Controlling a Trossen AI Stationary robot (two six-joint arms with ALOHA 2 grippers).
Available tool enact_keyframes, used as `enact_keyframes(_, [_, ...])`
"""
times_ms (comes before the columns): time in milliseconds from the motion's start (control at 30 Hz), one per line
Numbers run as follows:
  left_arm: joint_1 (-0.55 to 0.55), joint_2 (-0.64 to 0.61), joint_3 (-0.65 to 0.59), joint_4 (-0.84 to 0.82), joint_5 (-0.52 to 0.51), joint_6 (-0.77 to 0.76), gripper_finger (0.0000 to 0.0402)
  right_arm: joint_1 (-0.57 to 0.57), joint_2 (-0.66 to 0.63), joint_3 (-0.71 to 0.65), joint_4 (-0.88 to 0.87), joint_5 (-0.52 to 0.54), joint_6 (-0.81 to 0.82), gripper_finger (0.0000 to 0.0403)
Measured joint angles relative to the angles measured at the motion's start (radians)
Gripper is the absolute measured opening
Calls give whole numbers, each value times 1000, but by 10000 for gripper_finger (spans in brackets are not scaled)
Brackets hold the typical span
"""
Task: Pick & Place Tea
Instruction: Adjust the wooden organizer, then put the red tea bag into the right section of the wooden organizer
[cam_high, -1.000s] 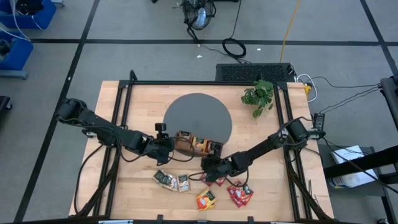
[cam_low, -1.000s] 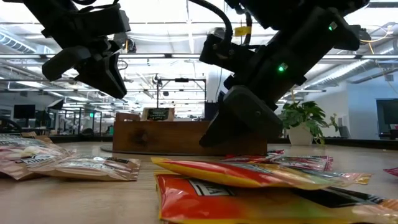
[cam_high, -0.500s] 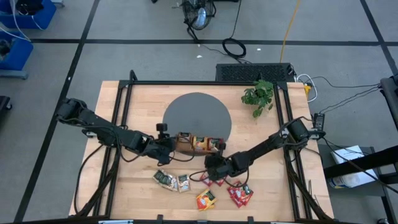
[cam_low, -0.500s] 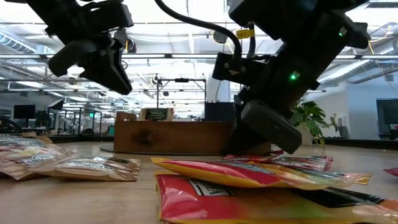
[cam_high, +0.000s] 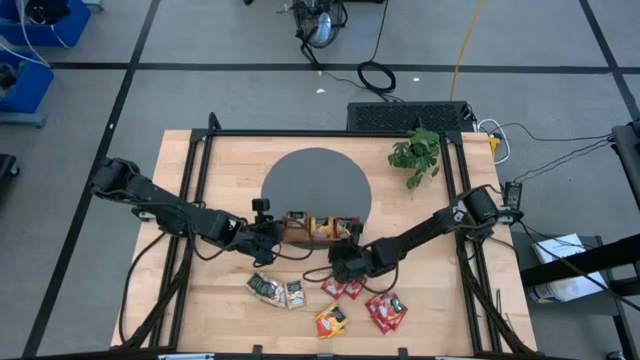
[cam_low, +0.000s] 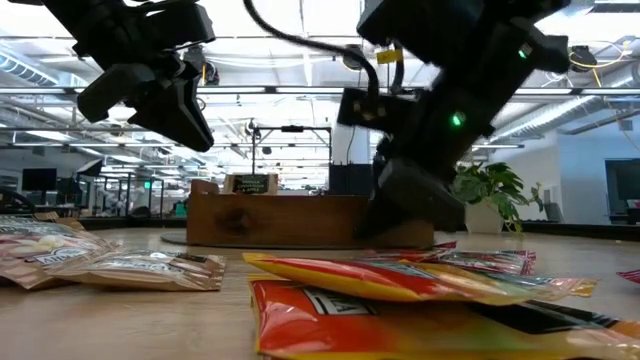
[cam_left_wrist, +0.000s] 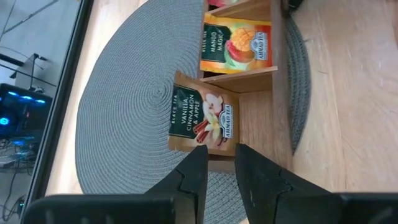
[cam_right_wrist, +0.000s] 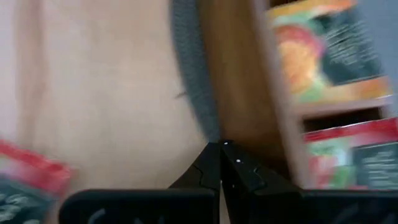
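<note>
The wooden tray (cam_high: 300, 237) stands on the round grey mat (cam_high: 318, 180). Its compartments hold a brown tea sachet (cam_left_wrist: 202, 118), an orange one (cam_left_wrist: 236, 46) and a red one (cam_right_wrist: 354, 155). Loose tea lies near the front edge: two dark sachets (cam_high: 278, 290), red ones (cam_high: 345, 288) (cam_high: 386, 312) and an orange one (cam_high: 330, 320). My left gripper (cam_high: 270, 230) hangs narrowly open above the tray's left end (cam_low: 205, 205); nothing is between its fingers (cam_left_wrist: 193, 168). My right gripper (cam_high: 340, 262) is shut and empty, low at the tray's near wall (cam_right_wrist: 239, 81). My right gripper's shut fingertips (cam_right_wrist: 214, 155) slant down from the table's right and stand right at the tray's near wall, by the mat's edge. I cannot tell whether they touch the wood. No sachet is between them.
A potted plant (cam_high: 417, 155) stands at the far right of the table. Black frame rails (cam_high: 190, 190) run along both sides. Bare wood lies left of the mat and right of the loose sachets.
My right gripper has pushed the tray's right end toward the table's far edge, straightening the tray, tipping as it went and staying shut. The red sachets lie where they were.
</note>
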Motion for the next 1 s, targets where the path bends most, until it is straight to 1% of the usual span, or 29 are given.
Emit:
enact_keyframes(167, [0,0,-2,3,0,7,88,12,-67,0,3,-5,-34,0])
enact_keyframes(300, [-1,0,-28,6,1,3,88,36,-120,0,-5,-5,-41,0])
enact_keyframes(500, [0,0,-52,8,10,-1,88,69,-184,0,-69,-5,-37,0])
enact_keyframes(600, [-1,0,-53,42,93,11,88,79,-209,0,-80,-5,-35,0])
enact_keyframes(733, [-15,0,-55,172,254,6,88,96,-241,2,-105,-14,-32,0])
enact_keyframes(800, [-28,10,-66,228,332,11,88,105,-264,2,-170,-105,-27,0])
enact_keyframes(833, [-41,13,-75,236,353,22,88,110,-277,2,-209,-163,-22,0])
enact_keyframes(933, [-81,14,-87,236,364,47,88,131,-332,1,-327,-300,39,0])
enact_keyframes(1000, [-100,13,-87,253,363,57,88,147,-369,2,-396,-369,113,0])
